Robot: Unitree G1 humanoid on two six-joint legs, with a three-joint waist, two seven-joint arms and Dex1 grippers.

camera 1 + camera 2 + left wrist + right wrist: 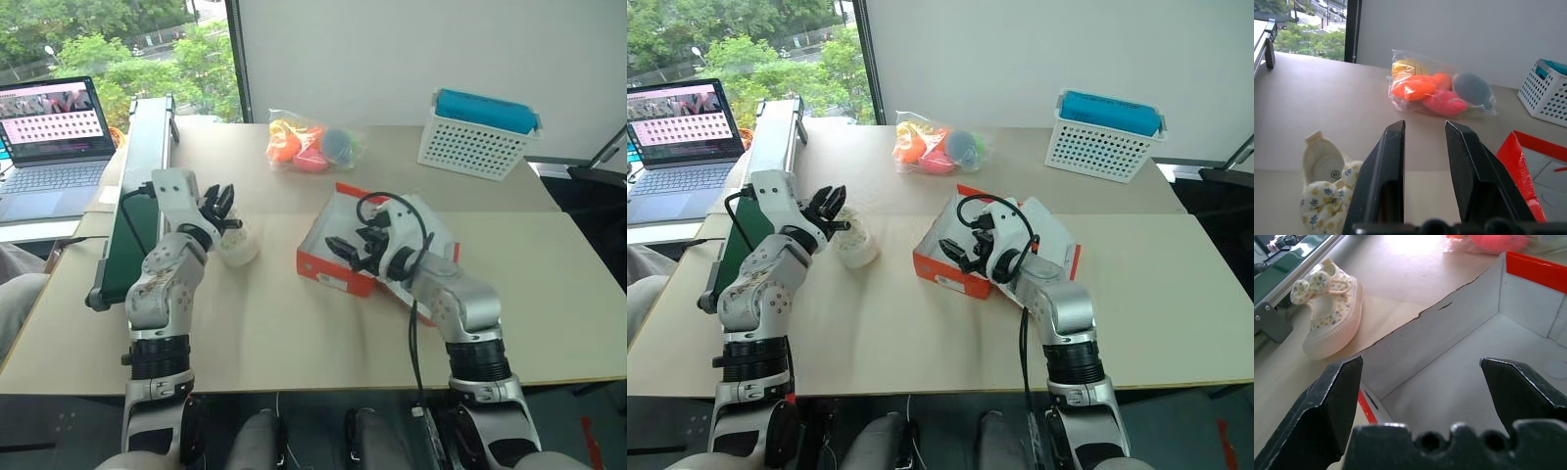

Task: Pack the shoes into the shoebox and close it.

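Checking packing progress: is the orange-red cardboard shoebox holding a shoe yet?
Seemingly empty: the orange-red cardboard shoebox shows bare white floor in the right wrist view, and the cream floral shoe sits outside on the table.

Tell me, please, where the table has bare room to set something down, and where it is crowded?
The widest bare stretch of table lies along the near edge, in front of the shoe and the shoebox. Another free patch sits right of the shoebox, below the white basket. It is crowded at the left, by the conveyor, left arm and shoe, and at the shoebox, under the right gripper.

A clear bag of toys (312,144) lies near a white basket (476,144); a laptop (54,137) stands open.
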